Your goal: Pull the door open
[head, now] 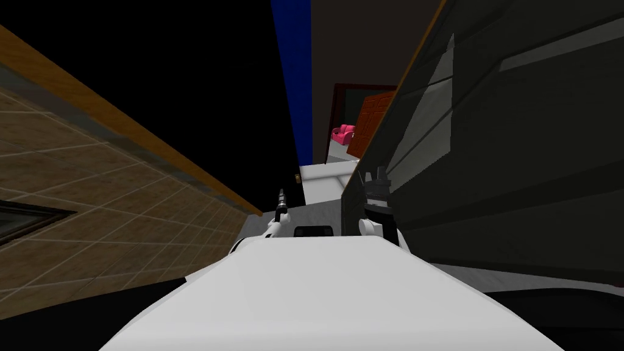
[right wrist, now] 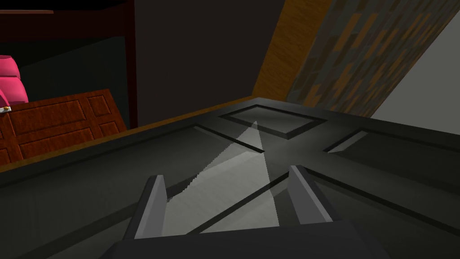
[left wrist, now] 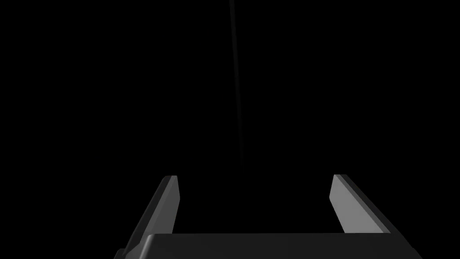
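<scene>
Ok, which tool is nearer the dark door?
Right. The right tool, open, is close over the panelled face of the dark door; the left tool, also open, hangs apart beyond its edge, facing a black area.

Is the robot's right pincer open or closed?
Open: the right pincer holds its fingers well apart, nothing between them, close to the dark panelled door.
</scene>
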